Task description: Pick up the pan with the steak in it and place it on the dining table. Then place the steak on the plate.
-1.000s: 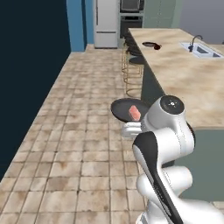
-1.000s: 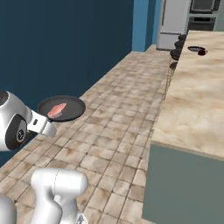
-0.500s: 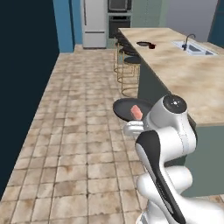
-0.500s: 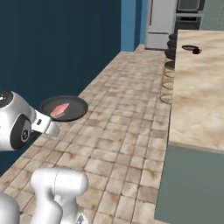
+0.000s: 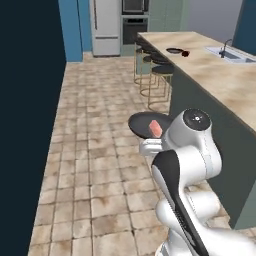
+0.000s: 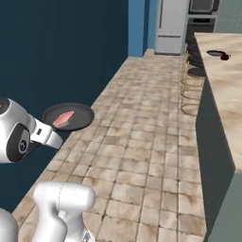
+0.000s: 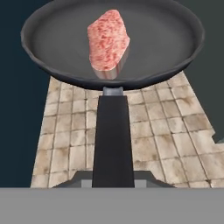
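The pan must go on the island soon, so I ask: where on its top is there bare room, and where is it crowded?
The dining table is bare along its near stretch, from the corner beside the stools up toward the plate. The far end is crowded: the plate with a small dark-red object beside it, and the sink on the far side.
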Motion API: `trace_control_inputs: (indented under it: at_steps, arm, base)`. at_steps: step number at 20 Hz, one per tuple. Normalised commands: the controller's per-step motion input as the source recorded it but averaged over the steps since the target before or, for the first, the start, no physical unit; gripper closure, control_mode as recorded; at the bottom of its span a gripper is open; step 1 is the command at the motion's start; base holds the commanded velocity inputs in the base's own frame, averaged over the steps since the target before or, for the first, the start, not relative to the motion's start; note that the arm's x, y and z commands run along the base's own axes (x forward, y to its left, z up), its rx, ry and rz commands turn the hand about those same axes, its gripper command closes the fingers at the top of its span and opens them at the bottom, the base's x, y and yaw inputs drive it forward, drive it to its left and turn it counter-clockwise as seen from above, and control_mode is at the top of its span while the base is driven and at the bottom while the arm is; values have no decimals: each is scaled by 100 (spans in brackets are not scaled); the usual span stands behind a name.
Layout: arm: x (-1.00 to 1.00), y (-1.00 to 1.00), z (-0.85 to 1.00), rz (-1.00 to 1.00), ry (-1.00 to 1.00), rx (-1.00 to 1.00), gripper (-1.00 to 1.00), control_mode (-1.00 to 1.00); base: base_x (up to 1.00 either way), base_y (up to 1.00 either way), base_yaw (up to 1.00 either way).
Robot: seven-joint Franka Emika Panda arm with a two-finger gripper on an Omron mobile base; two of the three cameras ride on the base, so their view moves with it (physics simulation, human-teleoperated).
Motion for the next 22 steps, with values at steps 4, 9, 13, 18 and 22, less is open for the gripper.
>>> trace_control_inputs:
  at_steps: [4, 9, 13, 18, 22]
  arm:
    - [0, 0, 0, 0, 0, 0, 100, 100]
    - [0, 0, 0, 0, 0, 0, 100, 100]
    - [0, 0, 0, 0, 0, 0, 100, 100]
    - [0, 0, 0, 0, 0, 0, 100, 100]
    - [0, 0, 0, 0, 0, 0, 100, 100]
  base:
    - [100, 54, -17]
    - [100, 52, -16]
    - [100, 52, -15]
    - [100, 46, -13]
    - [100, 41, -12]
